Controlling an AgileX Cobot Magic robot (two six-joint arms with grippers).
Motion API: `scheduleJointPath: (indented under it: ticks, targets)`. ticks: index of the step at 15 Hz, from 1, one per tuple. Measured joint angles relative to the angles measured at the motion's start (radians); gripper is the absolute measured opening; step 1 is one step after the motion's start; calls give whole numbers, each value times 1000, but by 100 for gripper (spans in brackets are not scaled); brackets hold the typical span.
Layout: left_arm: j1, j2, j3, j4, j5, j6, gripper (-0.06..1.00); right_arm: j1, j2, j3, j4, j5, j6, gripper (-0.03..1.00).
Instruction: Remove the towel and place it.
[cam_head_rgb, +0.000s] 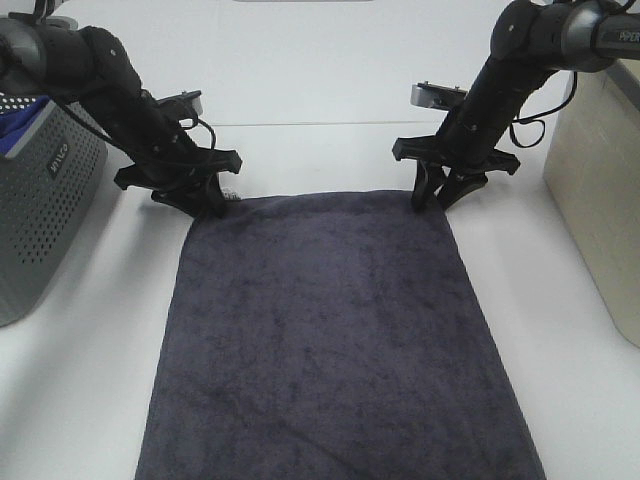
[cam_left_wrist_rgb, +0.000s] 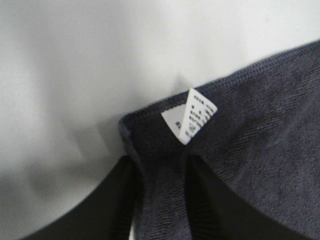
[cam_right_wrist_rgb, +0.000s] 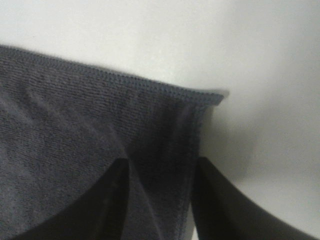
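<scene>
The dark charcoal towel (cam_head_rgb: 330, 340) lies spread flat on the white table (cam_head_rgb: 320, 90), with its long side running toward the near edge. My left gripper (cam_head_rgb: 212, 208) is at its far-left corner, beside the white tag (cam_head_rgb: 230, 196). In the left wrist view the gripper (cam_left_wrist_rgb: 162, 200) pinches a ridge of towel (cam_left_wrist_rgb: 260, 125) just below the tag (cam_left_wrist_rgb: 190, 115). My right gripper (cam_head_rgb: 437, 200) is at the far-right corner. In the right wrist view the gripper (cam_right_wrist_rgb: 160, 200) has towel (cam_right_wrist_rgb: 75, 125) bunched between its fingers, with creases running into them.
A grey perforated basket (cam_head_rgb: 40, 200) stands at the left edge with a blue cloth (cam_head_rgb: 20, 115) in it. A beige box (cam_head_rgb: 600, 180) stands at the right edge. The towel's near end runs out of the bottom of the exterior view.
</scene>
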Motion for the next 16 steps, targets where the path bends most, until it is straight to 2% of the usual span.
scheduleJointPath:
  ticks: [2, 4, 6, 10, 13, 16]
  targets:
    - [0, 7, 0, -37, -16, 0, 11, 0, 0, 0, 0, -14, 0, 19]
    - [0, 12, 1, -65, -30, 13, 1, 0, 0, 0, 0, -24, 0, 2]
    - [-2, 13, 1, -73, -39, 35, 1, 0, 0, 0, -3, -27, -5, 2]
    - [-8, 14, -18, -40, -43, 41, 0, 0, 0, 0, -26, -52, -12, 2]
    - [-9, 33, -83, 13, -42, 41, 0, 1, -13, 0, -49, -114, -16, 2]
    - [-9, 36, -163, 30, -68, 41, 0, 1, -47, 0, -50, -191, -16, 2]
